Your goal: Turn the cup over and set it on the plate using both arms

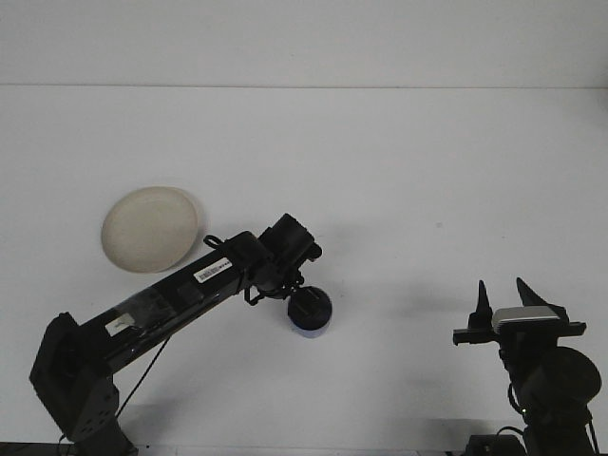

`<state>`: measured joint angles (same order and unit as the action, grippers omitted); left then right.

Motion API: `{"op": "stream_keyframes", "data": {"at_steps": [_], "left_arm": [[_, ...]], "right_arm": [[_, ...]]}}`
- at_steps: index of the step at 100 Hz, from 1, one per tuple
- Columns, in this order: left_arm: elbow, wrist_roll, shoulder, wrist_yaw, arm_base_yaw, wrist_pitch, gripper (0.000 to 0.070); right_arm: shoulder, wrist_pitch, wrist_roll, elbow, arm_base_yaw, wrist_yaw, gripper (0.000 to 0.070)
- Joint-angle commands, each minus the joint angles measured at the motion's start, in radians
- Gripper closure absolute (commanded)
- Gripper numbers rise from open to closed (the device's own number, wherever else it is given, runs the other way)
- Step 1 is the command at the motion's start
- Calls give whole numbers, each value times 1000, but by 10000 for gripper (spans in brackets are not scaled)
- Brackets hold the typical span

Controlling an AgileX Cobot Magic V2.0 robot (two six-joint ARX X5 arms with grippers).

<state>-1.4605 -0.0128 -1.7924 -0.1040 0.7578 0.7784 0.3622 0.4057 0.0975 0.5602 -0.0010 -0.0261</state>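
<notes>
A small blue cup (314, 323) stands on the white table near the front centre. My left gripper (306, 307) reaches down from the left and sits right on top of the cup, covering most of it. Whether its fingers grip the cup cannot be seen from this angle. A cream plate (150, 228) lies flat on the table at the left, apart from the arm. My right gripper (502, 294) rests at the front right, open, its two dark fingertips pointing up with nothing between them.
The left arm's long black link (171, 299) stretches diagonally from the front left corner to the cup. The table's far edge (304, 86) meets a pale wall.
</notes>
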Motion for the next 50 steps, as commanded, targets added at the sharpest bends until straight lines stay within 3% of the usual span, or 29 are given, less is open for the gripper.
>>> {"op": "stream_keyframes", "data": {"at_steps": [1,10,17,41,50], "left_arm": [[-20,15,-31,3,10,4,425],[-20,26,-35,3,14,5,548],[-20,29,-35,3,16,3,697],[-41,28,-35,4,21,28,691],[-87,29,-33,39,8,71,692]], "right_arm": [[5,-13,4,10,2,1,313],[5,-13,4,10,2,1,313],[5,-13,4,10,2,1,313],[5,-13,4,10,2,1,313],[5,-13,4,10,2,1,313]]}}
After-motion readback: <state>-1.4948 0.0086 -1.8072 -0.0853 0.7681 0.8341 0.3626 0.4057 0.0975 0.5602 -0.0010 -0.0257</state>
